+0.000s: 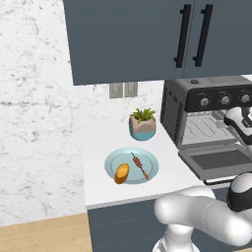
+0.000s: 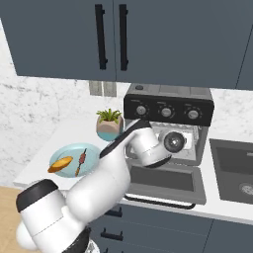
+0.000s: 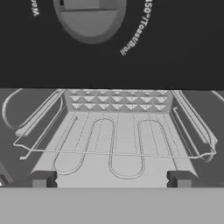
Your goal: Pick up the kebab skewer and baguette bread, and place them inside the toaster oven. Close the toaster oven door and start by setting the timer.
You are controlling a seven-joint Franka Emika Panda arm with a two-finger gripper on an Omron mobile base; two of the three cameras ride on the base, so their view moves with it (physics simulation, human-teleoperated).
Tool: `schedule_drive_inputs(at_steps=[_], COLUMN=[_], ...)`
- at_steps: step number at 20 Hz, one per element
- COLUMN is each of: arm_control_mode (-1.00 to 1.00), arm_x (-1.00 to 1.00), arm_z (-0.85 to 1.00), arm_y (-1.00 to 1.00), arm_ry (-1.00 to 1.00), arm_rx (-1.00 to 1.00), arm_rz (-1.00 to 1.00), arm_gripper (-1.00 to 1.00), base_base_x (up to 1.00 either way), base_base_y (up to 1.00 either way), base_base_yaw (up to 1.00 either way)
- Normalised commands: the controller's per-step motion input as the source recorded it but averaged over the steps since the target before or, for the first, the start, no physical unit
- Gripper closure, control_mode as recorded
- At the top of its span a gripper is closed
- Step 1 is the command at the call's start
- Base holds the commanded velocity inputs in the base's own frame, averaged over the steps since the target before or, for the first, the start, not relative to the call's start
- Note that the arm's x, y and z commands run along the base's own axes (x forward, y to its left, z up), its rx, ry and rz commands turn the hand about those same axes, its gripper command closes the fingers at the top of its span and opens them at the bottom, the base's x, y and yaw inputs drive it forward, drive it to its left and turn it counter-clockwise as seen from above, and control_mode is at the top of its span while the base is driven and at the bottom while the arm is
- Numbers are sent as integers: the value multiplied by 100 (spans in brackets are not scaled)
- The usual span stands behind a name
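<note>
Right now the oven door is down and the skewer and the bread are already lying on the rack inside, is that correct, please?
Not quite. The toaster oven door is down, but the kebab skewer and the baguette bread lie on the blue plate on the counter, as the left base view shows. The hand view shows the wire rack bare.

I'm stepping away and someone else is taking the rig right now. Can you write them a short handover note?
Gripper: open, holding nothing, at the mouth of the toaster oven, looking in over its bare wire rack.
Toaster oven door: dropped fully open.
Kebab skewer and baguette bread: lying side by side on the light blue plate on the counter, to the left of the oven, near the potted plant.
Done: door is open.
Left: pick up and load both foods, close the door, set the timer knob.
</note>
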Motion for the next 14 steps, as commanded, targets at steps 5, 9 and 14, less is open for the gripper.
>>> schedule_drive_inputs(at_steps=[5,9,14], arm_control_mode=[-100,-100,-100], arm_x=[19,0,8], arm_z=[-26,-31,-1], arm_y=[-17,-29,-19], arm_ry=[-2,-7,-1], arm_rx=[0,0,0], arm_rz=[0,0,0], arm_gripper=[-100,-100,-100], base_base_x=[0,0,0], base_base_y=[0,0,0], base_base_yaw=[0,0,0])
